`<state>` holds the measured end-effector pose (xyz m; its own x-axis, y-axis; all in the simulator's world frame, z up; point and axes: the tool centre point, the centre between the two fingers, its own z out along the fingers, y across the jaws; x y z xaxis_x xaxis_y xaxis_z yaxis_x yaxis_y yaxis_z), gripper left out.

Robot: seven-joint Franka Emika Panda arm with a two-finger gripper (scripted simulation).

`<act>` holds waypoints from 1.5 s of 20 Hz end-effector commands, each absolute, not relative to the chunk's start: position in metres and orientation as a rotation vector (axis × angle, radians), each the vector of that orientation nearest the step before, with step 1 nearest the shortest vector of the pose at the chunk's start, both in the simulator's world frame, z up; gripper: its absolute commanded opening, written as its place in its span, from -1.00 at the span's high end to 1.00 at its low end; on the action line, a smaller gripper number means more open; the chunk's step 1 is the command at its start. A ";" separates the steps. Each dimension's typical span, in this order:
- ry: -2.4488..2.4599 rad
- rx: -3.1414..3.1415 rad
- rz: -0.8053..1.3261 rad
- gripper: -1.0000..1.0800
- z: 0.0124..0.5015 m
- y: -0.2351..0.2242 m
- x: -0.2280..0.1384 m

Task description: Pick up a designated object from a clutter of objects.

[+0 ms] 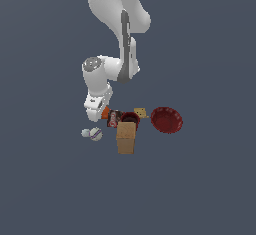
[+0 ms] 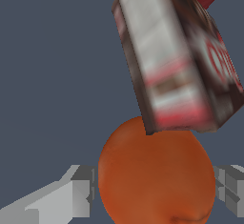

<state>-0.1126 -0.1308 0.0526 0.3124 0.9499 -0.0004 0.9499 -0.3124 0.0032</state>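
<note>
My tool (image 2: 155,189) is spread around the orange ball (image 2: 156,173), fingers (image 2: 78,189) at its three and nine o'clock, because the small box (image 2: 178,61) crowds its twelve o'clock.

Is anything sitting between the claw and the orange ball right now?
Nothing visible does. In the wrist view the orange ball sits between the claw's two fingers, with open gaps either side. A small box lies right beside the ball, beyond the fingers.

Arm folded low — end effector (image 2: 155,192) (fingers (image 2: 76,192) spread) pointing down.
</note>
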 end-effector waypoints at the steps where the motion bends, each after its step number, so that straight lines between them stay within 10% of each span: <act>1: 1.842 2.544 -0.001 1.00 0.051 -0.130 -0.114; 30: 1.838 2.542 -0.004 1.00 0.189 -0.079 -0.109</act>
